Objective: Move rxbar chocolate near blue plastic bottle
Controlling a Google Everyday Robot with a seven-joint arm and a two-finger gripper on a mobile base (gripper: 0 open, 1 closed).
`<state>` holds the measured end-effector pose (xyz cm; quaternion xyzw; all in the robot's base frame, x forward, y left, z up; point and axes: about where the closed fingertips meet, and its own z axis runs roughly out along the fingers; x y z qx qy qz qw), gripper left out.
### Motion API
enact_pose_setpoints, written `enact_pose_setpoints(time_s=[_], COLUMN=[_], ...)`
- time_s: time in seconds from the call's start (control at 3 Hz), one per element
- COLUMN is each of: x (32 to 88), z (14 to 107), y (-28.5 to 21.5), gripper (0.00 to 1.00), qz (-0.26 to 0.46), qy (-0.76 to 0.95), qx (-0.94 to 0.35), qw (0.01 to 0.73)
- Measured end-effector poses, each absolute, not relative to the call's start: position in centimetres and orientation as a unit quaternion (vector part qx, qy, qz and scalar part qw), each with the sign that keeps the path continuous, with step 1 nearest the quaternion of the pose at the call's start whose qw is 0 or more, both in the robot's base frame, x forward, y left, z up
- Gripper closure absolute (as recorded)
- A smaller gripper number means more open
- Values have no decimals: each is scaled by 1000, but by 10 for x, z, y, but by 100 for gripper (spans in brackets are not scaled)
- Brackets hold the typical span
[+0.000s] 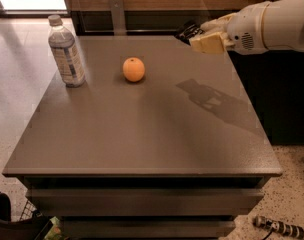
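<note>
The grey-brown tabletop (142, 134) fills most of the view. The white arm (277, 21) reaches in from the right, above the far right corner, and casts a shadow (212, 99) on the right half of the surface. The bottle (66, 51) stands upright near the far left corner. The orange (134, 69) sits to its right, apart from it, towards the back middle. The gripper (194, 34) hangs above the far right edge, pointing left. Its cream fingers (208, 42) are closed on the bar (187, 31), a small dark thing held off the surface, well apart from the bottle, with the orange between them.
</note>
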<state>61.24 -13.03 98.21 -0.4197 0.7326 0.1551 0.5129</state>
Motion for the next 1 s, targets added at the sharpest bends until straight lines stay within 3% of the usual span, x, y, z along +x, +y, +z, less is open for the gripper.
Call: enact_pose_setpoints(time_s=[0.33,1.0], x=[573,554], z=[970,937], y=[-56,37], gripper=[100,100], qz=[184,243], qy=[715,661], qx=[-452,-524], qw=[501,479])
